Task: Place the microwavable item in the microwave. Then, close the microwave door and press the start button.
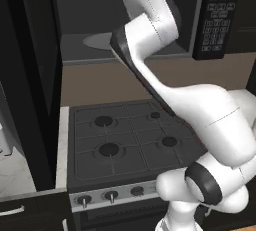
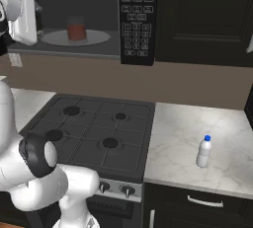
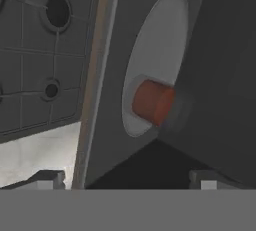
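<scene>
The microwavable item, a clear tumbler of reddish-brown liquid (image 2: pixel 76 28), stands on the round grey turntable plate (image 2: pixel 99 38) inside the microwave (image 2: pixel 137 19). In the hand view the tumbler (image 3: pixel 152 101) rests on the plate (image 3: pixel 155 40), well beyond my gripper (image 3: pixel 127 180). The gripper is open, its fingertips (image 3: pixel 47 179) wide apart with nothing between them. The microwave door (image 1: pixel 35 75) stands swung open at the left. The keypad panel (image 1: pixel 217 15) is to the right of the cavity. My arm reaches up in front of the cavity.
A black gas stove (image 2: pixel 94 133) with several burners sits below the microwave. To its right on the marble counter (image 2: pixel 227 163) stands a small white bottle with a blue cap (image 2: pixel 203 151). Dark cabinets (image 2: pixel 207 19) flank the microwave on the right.
</scene>
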Tool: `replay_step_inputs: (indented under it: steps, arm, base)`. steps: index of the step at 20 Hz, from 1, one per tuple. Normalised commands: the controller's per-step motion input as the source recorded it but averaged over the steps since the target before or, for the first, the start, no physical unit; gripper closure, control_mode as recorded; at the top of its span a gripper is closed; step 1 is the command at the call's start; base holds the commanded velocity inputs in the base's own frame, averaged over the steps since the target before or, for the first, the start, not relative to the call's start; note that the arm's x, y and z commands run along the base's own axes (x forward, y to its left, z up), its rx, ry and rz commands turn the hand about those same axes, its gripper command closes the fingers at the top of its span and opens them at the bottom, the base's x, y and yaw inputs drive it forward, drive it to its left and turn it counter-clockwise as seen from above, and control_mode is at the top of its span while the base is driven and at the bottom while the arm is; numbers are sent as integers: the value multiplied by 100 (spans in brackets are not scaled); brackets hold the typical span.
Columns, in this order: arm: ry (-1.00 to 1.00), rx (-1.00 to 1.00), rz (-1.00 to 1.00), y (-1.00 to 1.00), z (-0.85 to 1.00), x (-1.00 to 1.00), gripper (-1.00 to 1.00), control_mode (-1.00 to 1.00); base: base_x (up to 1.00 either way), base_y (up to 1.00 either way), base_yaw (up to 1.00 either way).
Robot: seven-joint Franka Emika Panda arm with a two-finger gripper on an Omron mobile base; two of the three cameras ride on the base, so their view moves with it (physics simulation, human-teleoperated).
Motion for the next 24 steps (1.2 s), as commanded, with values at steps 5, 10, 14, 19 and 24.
replay_step_inputs:
  steps: [5, 10, 14, 19, 24]
  arm:
    - [-23, -14, 0, 0, -75, -100, -100, -100]
    - [-15, -17, 0, 0, -66, -100, -100, -100]
    - [-20, -26, -1, 0, -42, -94, -100, -100]
    - [-17, -34, -10, 0, -25, -67, -100, -100]
    - [-16, -33, -20, 34, -12, -64, -100, -100]
  base:
    - [0, 0, 0]
    - [0, 0, 0]
    - [0, 0, 0]
    - [0, 0, 0]
    - [0, 0, 0]
